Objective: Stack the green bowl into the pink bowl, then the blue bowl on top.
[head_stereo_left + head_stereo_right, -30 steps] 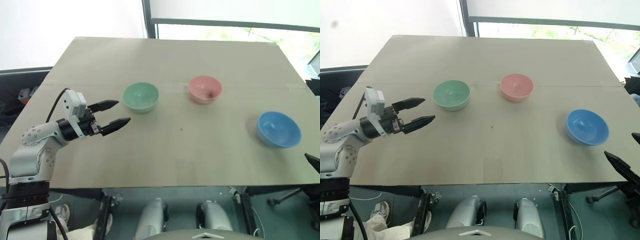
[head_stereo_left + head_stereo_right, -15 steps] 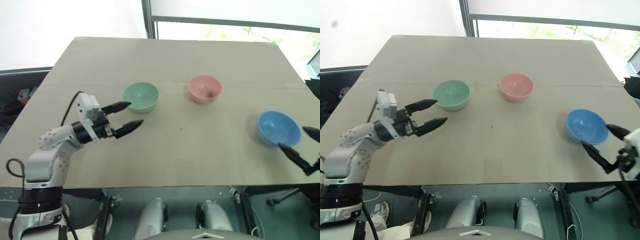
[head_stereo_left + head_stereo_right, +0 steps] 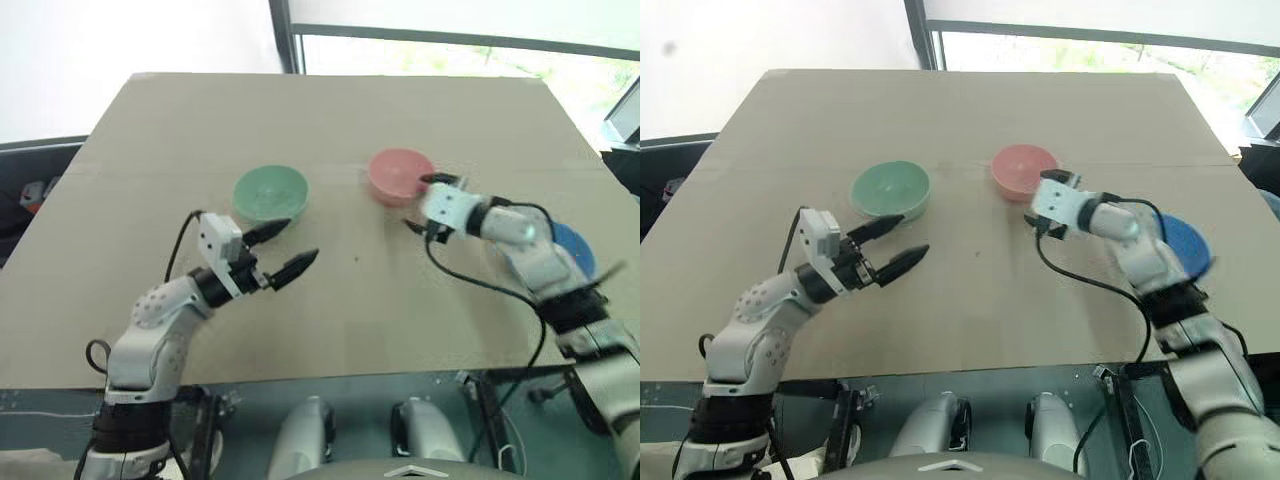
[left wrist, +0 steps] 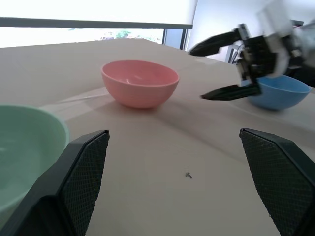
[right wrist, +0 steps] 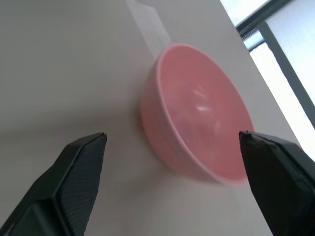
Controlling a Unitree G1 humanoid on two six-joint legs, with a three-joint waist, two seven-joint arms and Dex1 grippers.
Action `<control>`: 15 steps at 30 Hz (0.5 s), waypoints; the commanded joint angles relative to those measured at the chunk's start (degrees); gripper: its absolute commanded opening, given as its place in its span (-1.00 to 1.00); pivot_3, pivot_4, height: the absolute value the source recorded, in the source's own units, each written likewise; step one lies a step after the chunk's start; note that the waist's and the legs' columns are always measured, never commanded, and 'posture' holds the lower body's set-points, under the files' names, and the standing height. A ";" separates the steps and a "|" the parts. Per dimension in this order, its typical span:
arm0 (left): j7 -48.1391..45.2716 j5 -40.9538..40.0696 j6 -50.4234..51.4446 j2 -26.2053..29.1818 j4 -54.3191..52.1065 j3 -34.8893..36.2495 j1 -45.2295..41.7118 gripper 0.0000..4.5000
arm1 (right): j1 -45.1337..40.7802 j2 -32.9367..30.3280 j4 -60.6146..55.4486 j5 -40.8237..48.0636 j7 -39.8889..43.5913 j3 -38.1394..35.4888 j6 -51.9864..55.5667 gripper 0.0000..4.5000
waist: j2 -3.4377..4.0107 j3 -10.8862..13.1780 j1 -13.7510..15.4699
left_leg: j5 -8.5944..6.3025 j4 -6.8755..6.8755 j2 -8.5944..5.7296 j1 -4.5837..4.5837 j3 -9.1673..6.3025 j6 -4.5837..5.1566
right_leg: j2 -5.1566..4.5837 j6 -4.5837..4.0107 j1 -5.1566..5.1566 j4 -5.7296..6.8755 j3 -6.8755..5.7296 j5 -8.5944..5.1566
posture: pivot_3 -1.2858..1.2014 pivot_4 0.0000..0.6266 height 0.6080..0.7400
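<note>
On the tan counter nothing's stacked yet. My left end effector, spread, sits beside the green bowl; I judge grasping it comes next. Right end effector, spread, nears the pink bowl.

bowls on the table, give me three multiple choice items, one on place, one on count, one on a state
1. Which bowl is nearest the right end effector?
A. green bowl
B. pink bowl
C. blue bowl

2. How many bowls stand on the table?
A. two
B. three
C. four

3. The left end effector is:
A. open, empty
B. shut on a bowl
C. inside a bowl

Key: 1 B, its fingers sit right beside the pink rim. 2 B, one green, one pink, one blue. 3 A, the fingers are spread with nothing between them.
</note>
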 commanded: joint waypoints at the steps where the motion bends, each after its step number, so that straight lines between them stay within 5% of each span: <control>1: 1.13 -1.19 -1.23 0.40 -5.15 2.65 2.38 1.00 | -6.77 2.17 12.97 -3.23 0.82 2.26 -8.37 0.89 | 0.02 0.03 -0.06 | 0.00 0.00 -0.02 -0.07 0.01 0.00 | -0.02 0.00 -0.03 -0.02 -0.03 0.00 | 0.03 -0.52 1.00; 4: 2.21 -1.11 -1.11 0.22 -7.08 3.59 4.40 1.00 | -9.94 3.09 18.56 -3.93 1.66 2.61 -12.30 0.72 | 0.04 0.07 -0.29 | 0.00 0.01 -0.03 -0.08 0.00 -0.01 | -0.04 0.01 0.00 -0.05 -0.05 0.00 | 0.03 -0.52 1.00; 5: 2.49 -1.07 -1.14 0.12 -7.56 3.75 4.91 1.00 | -10.59 3.31 19.84 -4.10 1.71 2.61 -13.19 0.43 | 0.04 0.07 -0.29 | 0.01 0.06 -0.01 0.00 0.01 -0.02 | -0.03 0.02 0.05 -0.09 -0.06 0.00 | 0.03 -0.52 1.00; 7: 3.29 -0.98 -1.08 -0.16 -8.64 3.75 5.82 1.00 | -11.62 3.58 22.13 -4.66 1.43 2.54 -15.19 0.27 | 0.06 0.08 -0.30 | 0.03 0.08 0.00 0.06 -0.01 -0.06 | -0.02 0.01 0.08 -0.10 -0.07 0.00 | 0.03 -0.52 1.00; 13: 4.67 -0.87 -1.23 -0.40 -10.49 3.55 7.66 1.00 | -13.33 3.93 24.71 -5.85 1.27 2.25 -18.72 -0.85 | 0.07 0.08 -0.47 | 0.12 0.08 0.05 0.20 -0.03 -0.21 | 0.04 -0.01 0.12 0.05 -0.03 0.01 | 0.03 -0.52 1.00; 15: 4.83 -0.95 -1.11 -0.41 -10.38 3.35 7.56 1.00 | -13.31 3.73 24.16 -6.19 1.26 2.08 -19.42 -0.97 | 0.07 0.09 -0.45 | 0.12 0.07 0.05 0.20 -0.03 -0.20 | 0.04 -0.01 0.11 0.04 -0.02 0.01 | 0.03 -0.52 1.00</control>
